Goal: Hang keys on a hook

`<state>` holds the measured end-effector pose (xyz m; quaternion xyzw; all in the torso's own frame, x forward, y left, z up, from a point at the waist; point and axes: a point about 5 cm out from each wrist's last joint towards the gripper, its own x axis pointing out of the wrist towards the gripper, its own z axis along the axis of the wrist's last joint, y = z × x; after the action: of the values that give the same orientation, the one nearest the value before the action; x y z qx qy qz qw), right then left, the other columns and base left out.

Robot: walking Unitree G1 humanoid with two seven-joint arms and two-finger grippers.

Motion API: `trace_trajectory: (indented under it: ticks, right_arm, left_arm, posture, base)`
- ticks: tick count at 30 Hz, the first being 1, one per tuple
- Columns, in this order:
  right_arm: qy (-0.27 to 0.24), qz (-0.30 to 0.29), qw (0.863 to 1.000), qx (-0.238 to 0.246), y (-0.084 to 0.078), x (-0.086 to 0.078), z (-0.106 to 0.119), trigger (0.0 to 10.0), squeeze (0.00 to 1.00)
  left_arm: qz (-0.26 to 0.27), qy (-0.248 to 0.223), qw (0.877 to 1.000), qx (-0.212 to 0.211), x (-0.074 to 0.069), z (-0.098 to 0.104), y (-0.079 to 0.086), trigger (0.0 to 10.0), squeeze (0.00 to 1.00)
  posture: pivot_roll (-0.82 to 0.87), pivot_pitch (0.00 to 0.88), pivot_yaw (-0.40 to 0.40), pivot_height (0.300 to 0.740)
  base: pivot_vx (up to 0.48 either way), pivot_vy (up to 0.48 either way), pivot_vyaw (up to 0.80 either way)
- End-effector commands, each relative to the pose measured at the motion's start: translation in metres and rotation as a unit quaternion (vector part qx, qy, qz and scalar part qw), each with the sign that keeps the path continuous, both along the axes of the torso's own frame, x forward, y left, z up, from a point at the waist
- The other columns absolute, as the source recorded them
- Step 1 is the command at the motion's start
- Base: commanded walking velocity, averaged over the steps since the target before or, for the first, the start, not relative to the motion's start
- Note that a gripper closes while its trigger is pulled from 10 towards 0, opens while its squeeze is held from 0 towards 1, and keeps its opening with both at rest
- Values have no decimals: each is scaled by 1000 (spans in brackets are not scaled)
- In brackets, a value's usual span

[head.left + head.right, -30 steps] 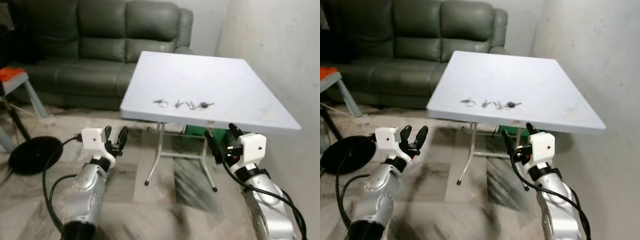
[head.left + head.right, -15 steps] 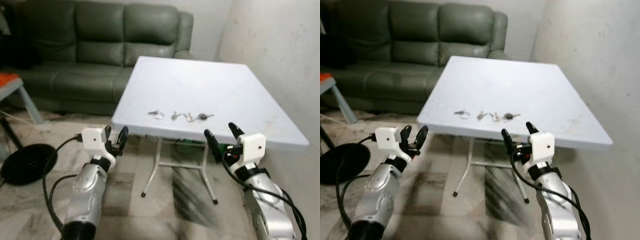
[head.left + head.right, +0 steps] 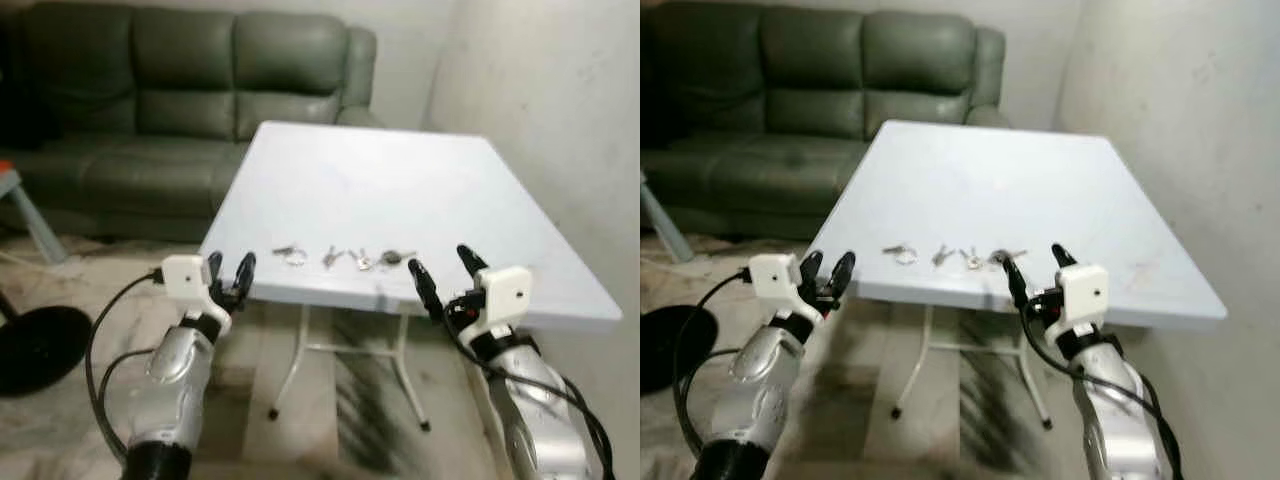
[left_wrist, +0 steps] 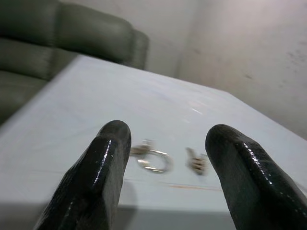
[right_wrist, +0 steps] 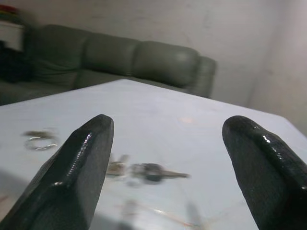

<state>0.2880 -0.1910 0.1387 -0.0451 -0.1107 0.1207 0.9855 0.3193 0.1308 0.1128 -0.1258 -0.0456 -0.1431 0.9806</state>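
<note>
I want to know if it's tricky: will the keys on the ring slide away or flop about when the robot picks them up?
The keys on the ring lie flat on the smooth white table, so they would probably slide if nudged. Being thin, they may be hard to pinch. Lifted by the ring, the keys would likely dangle and swing. The open right pincer looks wide enough.

- A white square folding table [image 3: 420, 190] stood on thin metal legs [image 3: 288, 370].
- A dark green leather sofa [image 3: 150, 110] sat behind the table, its armrest almost at the table's far edge.
- A pale wall [image 3: 560, 110] ran close along the table's right side (scuffed in places).
- A black round base [image 3: 35, 345] lay on the floor, left of the table.
</note>
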Motion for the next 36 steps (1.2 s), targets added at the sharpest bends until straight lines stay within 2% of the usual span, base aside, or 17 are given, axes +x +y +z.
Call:
trace_trajectory:
  ticks: [1, 11, 18, 25, 29, 32, 36]
  right_arm:
    - [-11, 13, 1000, 5, 8, 1, 5, 10000, 0]
    - [-11, 14, 1000, 6, 8, 1, 5, 10000, 0]
    - [-10, 15, 1000, 6, 8, 1, 5, 10000, 0]
    - [-9, 16, 1000, 4, 8, 1, 5, 10000, 0]
    - [-5, 19, 1000, 2, 8, 0, 4, 10000, 0]
    - [-1, 23, 1000, 0, 8, 0, 3, 10000, 0]
    - [5, 28, 1000, -6, 8, 0, 2, 10000, 0]
  left_arm:
    - [18, -4, 1000, 9, 1, 3, 14, 10000, 0]
    - [17, 0, 1000, -2, 0, 2, 13, 10000, 0]
    - [19, -6, 1000, 19, 1, 3, 13, 10000, 0]
    - [20, -9, 1000, 20, 0, 3, 12, 10000, 0]
    - [26, -6, 999, 23, -1, 2, 12, 10000, 0]
    - [23, 16, 999, 15, 0, -3, 10, 10000, 0]
    - [17, 14, 1000, 18, -2, -4, 7, 10000, 0]
  posture:
    - [-35, 0, -45, 740]
    - [-34, 0, -46, 740]
    - [-35, 0, -47, 740]
    - [-36, 0, -49, 740]
    - [-35, 0, -52, 740]
    - [-36, 0, -52, 740]
    - [-35, 0, -54, 740]
  base:
    - [296, 311, 0]
    - [281, 333, 0]
    - [271, 347, 0]
    - [321, 0, 0]
    - [0, 0, 0]
    - [0, 0, 0]
    - [0, 0, 0]
